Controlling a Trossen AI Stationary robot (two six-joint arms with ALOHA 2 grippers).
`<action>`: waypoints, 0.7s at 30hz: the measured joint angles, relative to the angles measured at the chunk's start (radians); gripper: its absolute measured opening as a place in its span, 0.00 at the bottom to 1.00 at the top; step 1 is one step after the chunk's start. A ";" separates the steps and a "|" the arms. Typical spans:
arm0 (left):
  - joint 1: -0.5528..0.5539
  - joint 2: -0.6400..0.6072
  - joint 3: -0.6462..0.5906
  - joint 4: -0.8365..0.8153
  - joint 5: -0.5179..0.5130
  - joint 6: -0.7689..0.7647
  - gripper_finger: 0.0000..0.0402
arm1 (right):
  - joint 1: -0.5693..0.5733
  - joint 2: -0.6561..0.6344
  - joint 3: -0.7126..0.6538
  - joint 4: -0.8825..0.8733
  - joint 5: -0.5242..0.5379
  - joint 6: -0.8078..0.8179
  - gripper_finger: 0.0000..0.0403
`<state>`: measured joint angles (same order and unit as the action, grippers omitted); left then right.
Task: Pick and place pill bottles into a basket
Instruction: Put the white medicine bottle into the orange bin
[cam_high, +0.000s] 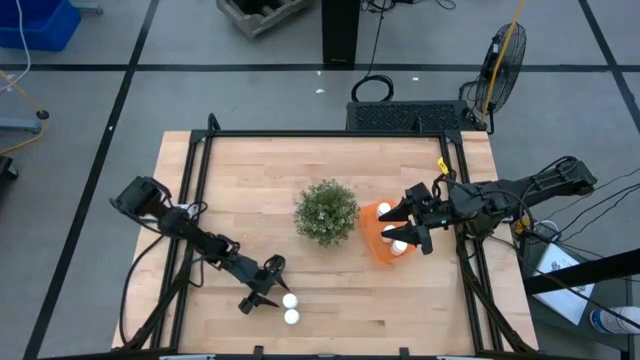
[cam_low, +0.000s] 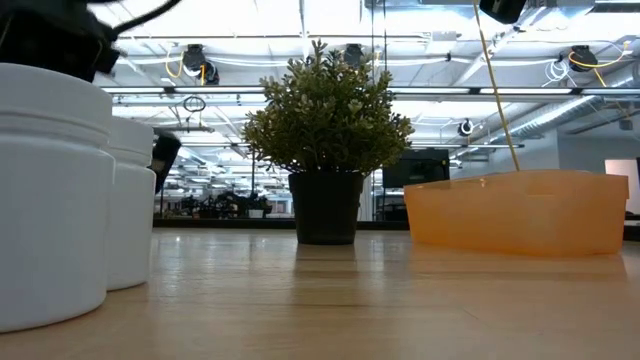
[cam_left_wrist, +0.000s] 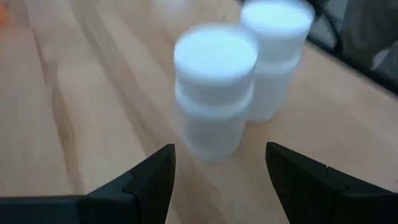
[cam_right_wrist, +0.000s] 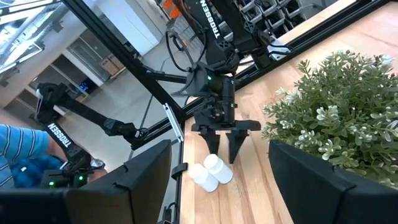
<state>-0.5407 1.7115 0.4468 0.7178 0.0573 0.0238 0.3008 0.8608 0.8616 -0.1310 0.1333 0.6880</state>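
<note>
With 3 pill bottles (cam_high: 391, 234) inside (basket (cam_high: 374, 250)).

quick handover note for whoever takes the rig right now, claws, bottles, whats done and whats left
Left claw: open, at the table's front, facing two upright pill bottles, holding nothing.
Right claw: open and empty, above the orange basket.
Done: three white bottles show in the basket, right of the plant.
Left: grasp the two front bottles and carry each to the basket.
</note>
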 joint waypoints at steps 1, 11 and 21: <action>0.000 0.001 -0.003 -0.006 -0.003 0.001 0.64 | 0.000 0.000 0.000 0.000 0.000 -0.001 0.65; 0.030 0.007 0.002 0.050 0.021 0.024 0.64 | 0.000 0.000 0.000 0.000 0.000 -0.023 0.62; 0.029 0.075 0.034 0.073 0.106 0.010 0.64 | 0.000 0.000 0.000 -0.001 -0.003 -0.047 0.57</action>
<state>-0.5121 1.7865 0.4812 0.7912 0.1636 0.0339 0.3007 0.8604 0.8616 -0.1316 0.1307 0.6407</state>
